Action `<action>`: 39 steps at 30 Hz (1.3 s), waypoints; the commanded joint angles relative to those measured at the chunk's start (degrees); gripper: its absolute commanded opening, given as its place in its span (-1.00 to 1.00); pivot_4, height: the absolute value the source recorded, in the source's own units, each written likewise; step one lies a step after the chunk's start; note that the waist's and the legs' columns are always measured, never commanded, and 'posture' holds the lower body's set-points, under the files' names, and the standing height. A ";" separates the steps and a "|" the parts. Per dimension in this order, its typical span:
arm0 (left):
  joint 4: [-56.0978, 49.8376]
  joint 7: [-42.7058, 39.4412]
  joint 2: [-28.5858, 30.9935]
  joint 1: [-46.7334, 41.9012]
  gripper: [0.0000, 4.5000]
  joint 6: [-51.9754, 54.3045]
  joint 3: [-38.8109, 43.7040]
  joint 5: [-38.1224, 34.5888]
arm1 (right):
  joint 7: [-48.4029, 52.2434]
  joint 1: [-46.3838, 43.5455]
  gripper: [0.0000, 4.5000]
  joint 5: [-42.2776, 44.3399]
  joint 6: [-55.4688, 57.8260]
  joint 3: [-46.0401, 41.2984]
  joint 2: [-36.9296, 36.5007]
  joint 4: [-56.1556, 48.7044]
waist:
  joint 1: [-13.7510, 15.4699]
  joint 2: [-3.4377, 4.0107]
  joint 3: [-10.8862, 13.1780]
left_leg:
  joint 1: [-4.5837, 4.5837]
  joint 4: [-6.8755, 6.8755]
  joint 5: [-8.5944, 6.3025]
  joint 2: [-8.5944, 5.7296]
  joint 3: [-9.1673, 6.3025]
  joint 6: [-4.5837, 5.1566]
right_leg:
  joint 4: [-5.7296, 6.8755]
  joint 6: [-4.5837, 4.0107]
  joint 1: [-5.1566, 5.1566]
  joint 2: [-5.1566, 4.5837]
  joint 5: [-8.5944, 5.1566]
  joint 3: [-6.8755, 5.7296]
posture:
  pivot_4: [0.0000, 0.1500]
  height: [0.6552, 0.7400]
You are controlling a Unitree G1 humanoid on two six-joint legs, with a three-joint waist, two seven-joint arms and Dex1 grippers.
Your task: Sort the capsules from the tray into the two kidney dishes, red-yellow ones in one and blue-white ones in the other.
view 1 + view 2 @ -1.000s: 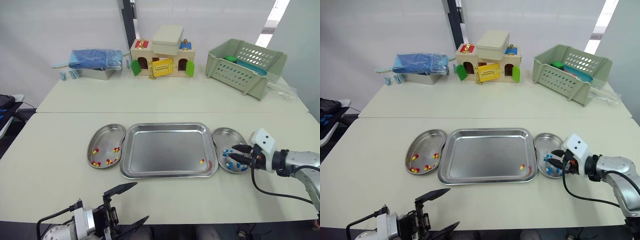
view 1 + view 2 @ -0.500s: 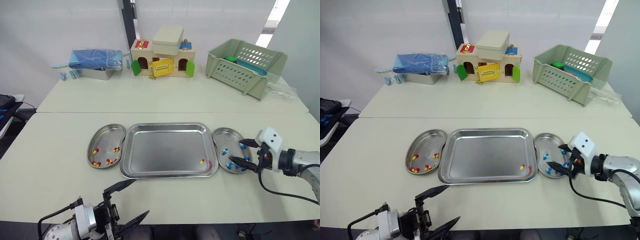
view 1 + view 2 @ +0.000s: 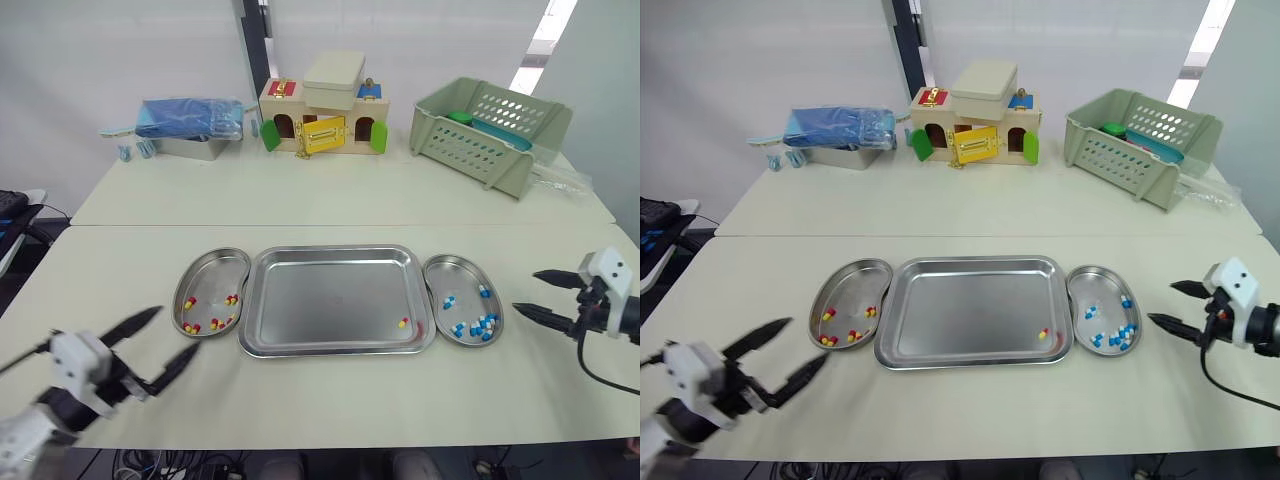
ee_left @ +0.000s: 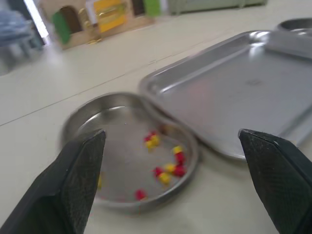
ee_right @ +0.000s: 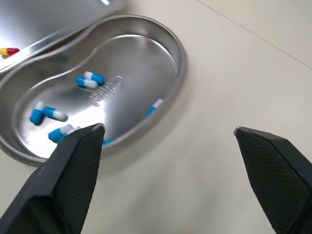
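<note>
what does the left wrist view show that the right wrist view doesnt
Left wrist view: the left kidney dish holding red-yellow capsules, and the toy house beyond it. Right wrist view: the blue-white capsules inside the right kidney dish, and one last red-yellow capsule in the tray. Both: the steel tray and the cream table.
</note>
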 commanded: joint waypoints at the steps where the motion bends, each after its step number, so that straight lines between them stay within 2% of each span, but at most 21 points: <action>1: 4.65 -0.54 3.82 0.12 1.00 6.45 8.00 -1.60 | 2.39 -1.58 0.99 -0.04 -1.42 -0.24 -1.68 3.62 | -0.02 0.01 0.00 | 0.00 -0.01 0.00 0.00 0.01 0.00 | 0.00 0.00 0.00 0.00 0.00 0.00 | 1.00 1.00; 6: 15.34 -4.12 7.84 -2.46 1.00 4.59 12.85 3.50 | 4.05 -4.65 0.99 -1.47 -3.65 1.28 -2.00 8.94 | -0.47 0.08 0.04 | 0.02 -0.02 0.00 0.00 0.04 0.00 | 0.02 -0.01 -0.02 0.00 -0.01 0.01 | 1.00 1.00; 11: 22.62 -6.35 10.86 -5.10 1.00 2.85 14.44 7.28 | 4.79 -4.77 0.99 -2.00 -4.81 1.46 -1.71 9.60 | -0.71 0.08 0.04 | -0.01 -0.03 0.00 0.00 0.04 -0.01 | 0.03 -0.02 -0.04 0.00 -0.01 0.00 | 1.00 1.00; 26: 19.30 -7.32 9.12 -6.65 1.00 4.22 12.92 11.52 | 6.15 -2.96 0.99 -0.31 -8.83 -0.20 -0.19 9.08 | -0.91 0.08 0.05 | -0.01 -0.02 0.00 0.02 0.05 -0.01 | 0.08 -0.02 -0.06 -0.01 -0.01 0.02 | 1.00 1.00; 31: 13.64 -7.51 10.04 -8.42 1.00 8.38 9.27 11.66 | 7.79 2.90 0.99 6.19 -8.68 -5.42 2.46 1.84 | -0.52 0.06 0.06 | -0.02 -0.01 0.00 0.02 0.04 -0.01 | 0.09 -0.02 -0.04 -0.02 -0.01 0.00 | 1.00 1.00; 35: 7.07 -8.61 10.64 -10.00 1.00 12.66 6.01 11.19 | 6.90 13.17 0.99 12.06 -6.38 -8.28 7.76 -12.40 | -0.26 0.06 0.06 | -0.04 -0.02 0.00 0.04 0.04 -0.02 | 0.08 -0.02 -0.03 -0.02 -0.01 -0.01 | 1.00 1.00; 39: 0.00 -9.33 8.81 -14.53 1.00 13.02 0.26 10.54 | 5.50 24.87 0.99 15.49 -7.02 -7.05 14.86 -27.30 | 0.21 0.07 0.05 | -0.04 0.00 0.01 0.05 0.02 -0.02 | 0.11 -0.02 -0.02 -0.01 -0.01 -0.03 | 1.00 1.00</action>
